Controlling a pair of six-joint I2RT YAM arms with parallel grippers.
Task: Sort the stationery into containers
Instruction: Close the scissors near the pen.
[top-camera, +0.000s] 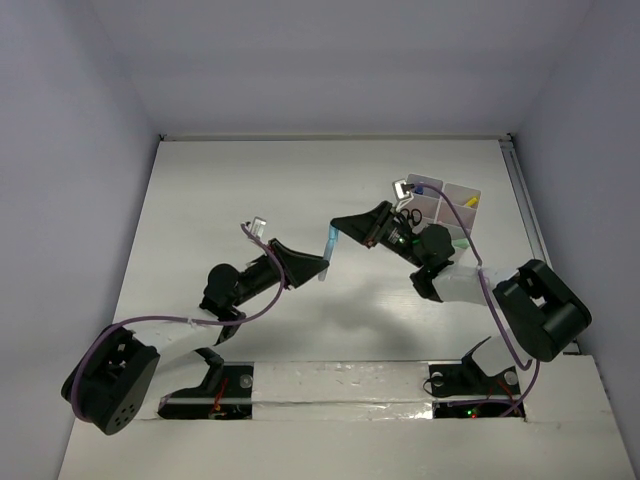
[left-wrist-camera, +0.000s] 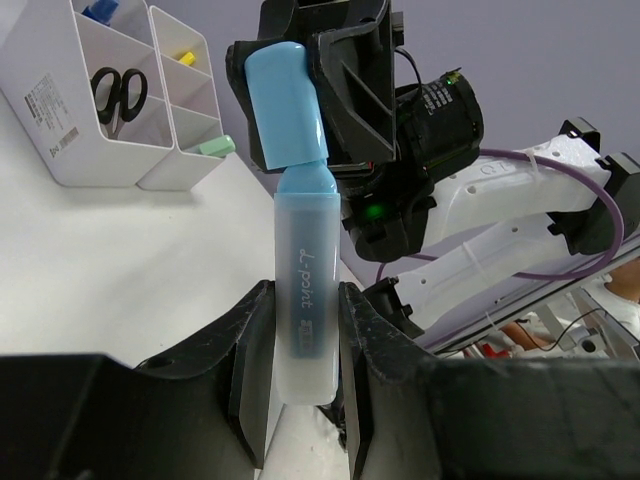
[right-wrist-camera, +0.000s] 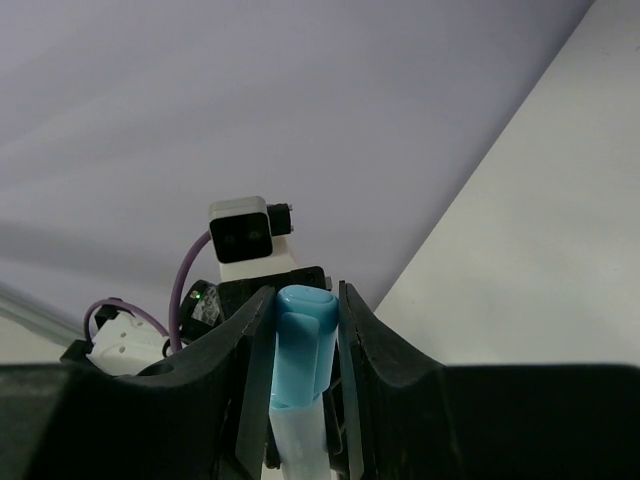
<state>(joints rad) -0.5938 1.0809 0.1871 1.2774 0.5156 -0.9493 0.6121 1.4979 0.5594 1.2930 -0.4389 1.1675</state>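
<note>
A blue marker (left-wrist-camera: 300, 225) held twice
Cloudy tube is pinched by the left end effector (left-wrist-camera: 303, 305), smooth round cap by the right end effector (right-wrist-camera: 305, 305), near white boxes (left-wrist-camera: 55, 140).

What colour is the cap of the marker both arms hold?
Light blue. The cap of the marker shows best in the left wrist view.

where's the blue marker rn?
Centre of the top view, left of the white containers: the blue marker is held at both ends, left claw on its clear barrel, right claw on its cap.
</note>
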